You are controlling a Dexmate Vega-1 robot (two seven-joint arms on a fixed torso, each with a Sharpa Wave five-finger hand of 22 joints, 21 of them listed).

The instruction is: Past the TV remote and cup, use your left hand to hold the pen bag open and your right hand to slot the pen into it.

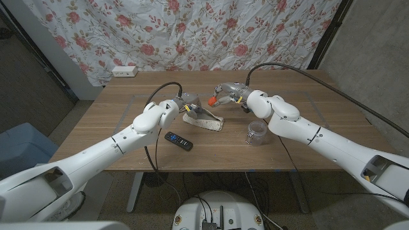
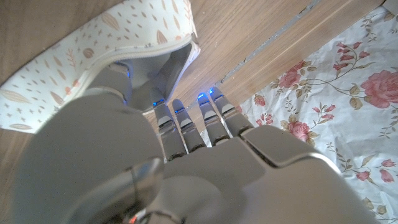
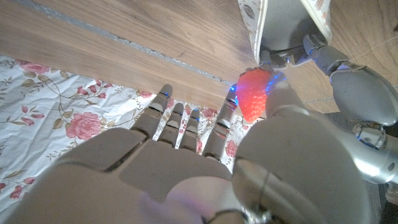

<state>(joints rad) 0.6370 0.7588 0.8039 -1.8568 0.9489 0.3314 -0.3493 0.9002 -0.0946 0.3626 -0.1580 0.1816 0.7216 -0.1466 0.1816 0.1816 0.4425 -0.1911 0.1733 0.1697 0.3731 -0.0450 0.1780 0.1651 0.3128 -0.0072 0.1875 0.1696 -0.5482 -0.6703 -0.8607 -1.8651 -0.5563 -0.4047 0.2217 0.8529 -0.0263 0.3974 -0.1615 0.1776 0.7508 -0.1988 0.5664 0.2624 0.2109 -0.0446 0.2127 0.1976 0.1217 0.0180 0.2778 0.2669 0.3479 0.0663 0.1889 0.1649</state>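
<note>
We have the left hand (image 1: 186,102) pinching the pen bag (image 1: 203,120) mouth open, beyond the TV remote (image 1: 178,140) and cup (image 1: 256,133). Right hand (image 1: 229,94) grips the toy strawberry just at the opening. Bag looks soft fabric — floppy, so keep hold at the rim.

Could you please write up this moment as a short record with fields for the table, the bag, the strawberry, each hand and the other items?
table: wooden, flowered cloth behind it
bag: white patterned pen bag, lying mid-table, mouth held open
strawberry: red-orange toy strawberry, just off the bag's mouth
left hand: grips the bag's open end
right hand: holds the strawberry, near the left hand
remote: black, nearer the robot, left of the cup
cup: clear, upright, under the right forearm
</note>
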